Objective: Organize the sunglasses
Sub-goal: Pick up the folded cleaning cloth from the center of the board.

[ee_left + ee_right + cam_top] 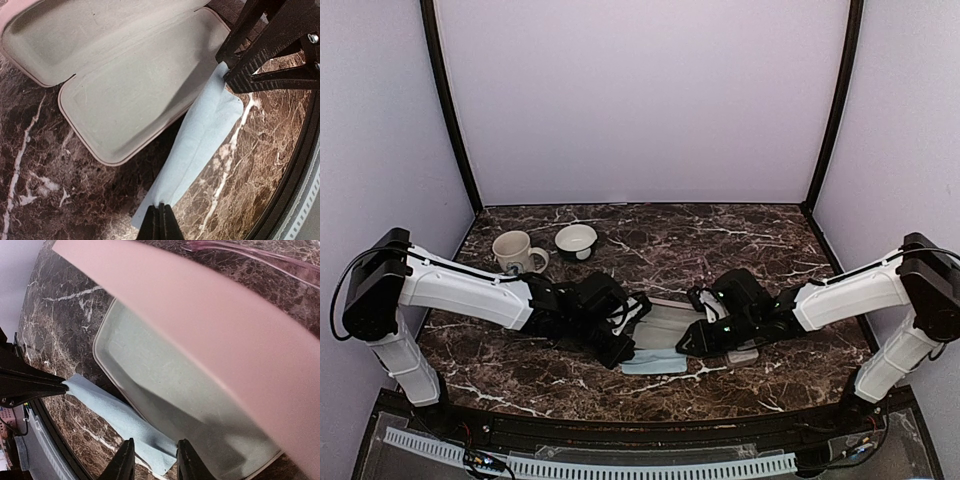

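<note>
An open pink case [125, 85] with grey lining lies between the arms. A light-blue cloth [200, 145] stretches along its near edge. My left gripper [161, 212] is shut on one end of the cloth. The cloth's other end lies between the parted fingers of my right gripper [155, 460], which is open and not pinching it. The case's pink lid [225, 330] crosses the right wrist view. A thin reddish bar [250, 257] beyond the lid looks like part of the red-framed sunglasses; the rest is hidden. In the top view both grippers [620, 348] [693, 340] meet over the case [665, 322].
A cream mug [515, 250] and a small white bowl [576, 240] stand at the back left of the marble table [720, 240]. A pale oblong thing [745, 355] peeks out under the right arm. The table's front edge [640, 420] runs just in front of the cloth [655, 365].
</note>
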Available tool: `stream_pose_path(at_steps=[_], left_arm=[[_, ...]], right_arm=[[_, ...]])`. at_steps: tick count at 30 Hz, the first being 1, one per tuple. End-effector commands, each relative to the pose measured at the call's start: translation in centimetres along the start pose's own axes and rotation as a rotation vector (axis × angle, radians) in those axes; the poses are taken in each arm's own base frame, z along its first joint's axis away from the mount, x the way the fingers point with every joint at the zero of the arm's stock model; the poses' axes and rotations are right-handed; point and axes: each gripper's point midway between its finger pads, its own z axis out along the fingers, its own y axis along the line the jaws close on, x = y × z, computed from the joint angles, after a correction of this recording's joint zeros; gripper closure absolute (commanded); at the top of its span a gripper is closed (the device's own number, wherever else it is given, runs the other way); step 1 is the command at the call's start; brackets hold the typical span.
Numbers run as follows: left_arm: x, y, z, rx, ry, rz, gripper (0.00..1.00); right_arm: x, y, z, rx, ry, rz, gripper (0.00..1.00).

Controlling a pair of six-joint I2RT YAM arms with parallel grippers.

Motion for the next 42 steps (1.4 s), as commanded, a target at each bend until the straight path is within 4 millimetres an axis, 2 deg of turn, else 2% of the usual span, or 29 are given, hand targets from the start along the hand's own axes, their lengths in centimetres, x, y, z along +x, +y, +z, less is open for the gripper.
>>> stream_pose_path(at_steps=[1,26,36,42], left_arm=[[-0.6,-0.2,-0.3,0.002,-0.017,0.000,1.00],[-0.5,-0.1,-0.1,-0.003,-0.015,0.001,1.00],[-1.2,0.0,0.1,0.004,-0.029,0.017,1.00],[-3.0,-0.1,0.4,0.022,-0.058,0.031,1.00]], right_arm=[[0.0,-0.3,0.4,-0.015,-0.002,0.003,0.71],[-0.2,-0.6,-0.6,0.012,-0.023,0.001,1.00],[-0.8,-1.2,-2.5,0.064,-0.060,0.014,1.00],[-0.9,-2.1,-3.3,0.111,-0.078,0.029,1.00]])
